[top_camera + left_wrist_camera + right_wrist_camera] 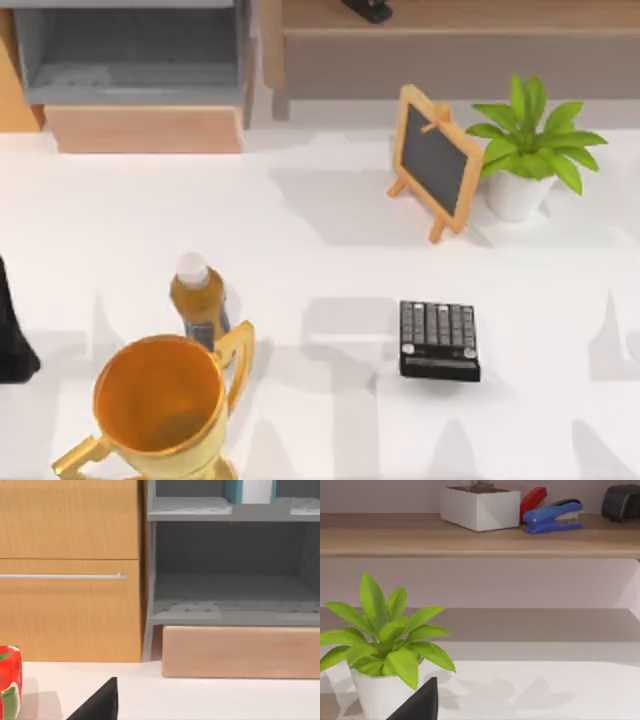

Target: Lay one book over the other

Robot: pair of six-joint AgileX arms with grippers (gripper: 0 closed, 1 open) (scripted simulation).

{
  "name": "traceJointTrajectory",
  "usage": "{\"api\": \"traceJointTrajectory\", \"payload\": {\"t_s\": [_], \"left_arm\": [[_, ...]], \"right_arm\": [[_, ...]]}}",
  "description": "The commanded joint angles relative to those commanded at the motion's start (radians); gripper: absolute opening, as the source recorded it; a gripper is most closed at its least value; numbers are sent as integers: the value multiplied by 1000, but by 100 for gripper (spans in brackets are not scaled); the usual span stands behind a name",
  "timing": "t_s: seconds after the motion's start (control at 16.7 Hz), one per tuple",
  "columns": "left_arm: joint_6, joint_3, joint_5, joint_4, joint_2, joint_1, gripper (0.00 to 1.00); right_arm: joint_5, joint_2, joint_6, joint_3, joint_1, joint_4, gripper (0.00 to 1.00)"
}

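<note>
The books are out of view on the white table (330, 250). My left arm (12, 335) is a dark shape parked at the table's left edge. A dark part of my left gripper (100, 704) shows in the left wrist view, facing a wooden cabinet and a grey shelf unit (235, 610). A matching dark part of my right gripper (420, 704) shows in the right wrist view, beside the potted plant (385, 650). Nothing is seen held by either gripper.
A gold trophy (160, 400) and an amber bottle (198, 300) stand front left. A black calculator (438, 340) lies centre right. A small chalkboard (432, 160) and a potted plant (525, 150) stand back right. A teal-and-white item (250, 490) stands on the grey shelf.
</note>
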Motion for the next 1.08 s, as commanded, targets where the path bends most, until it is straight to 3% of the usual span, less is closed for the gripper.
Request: {"api": "traceJointTrajectory", "payload": {"t_s": [0.24,0.48,1.08], "left_arm": [[0,27,-3,15,31,-4,100],[0,175,-21,95,219,-25,100],[-4,786,-96,415,1157,-118,100]], "right_arm": [[0,0,0,0,0,0,100],[0,0,0,0,0,0,100],[0,0,0,0,0,0,100]]}}
